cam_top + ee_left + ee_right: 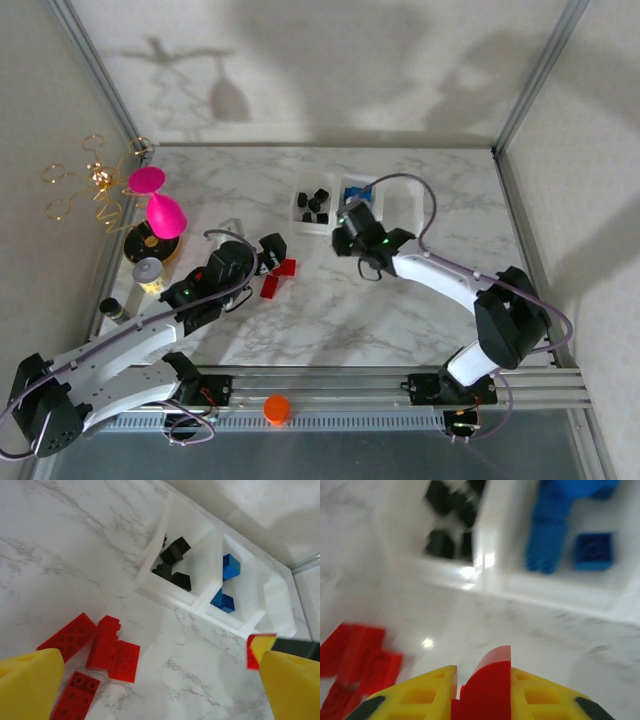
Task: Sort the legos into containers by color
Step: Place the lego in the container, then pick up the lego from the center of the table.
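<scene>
Now trays (165, 594): black legos (175, 552), blue legos (230, 567); right jaws clamp red lego (490, 685), left wide.

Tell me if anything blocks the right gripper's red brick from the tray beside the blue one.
Nothing visible does. The right gripper holds the red brick over the bare table. The third tray, beside the blue tray, is open-topped and looks empty. Only its low wall needs clearing.
</scene>
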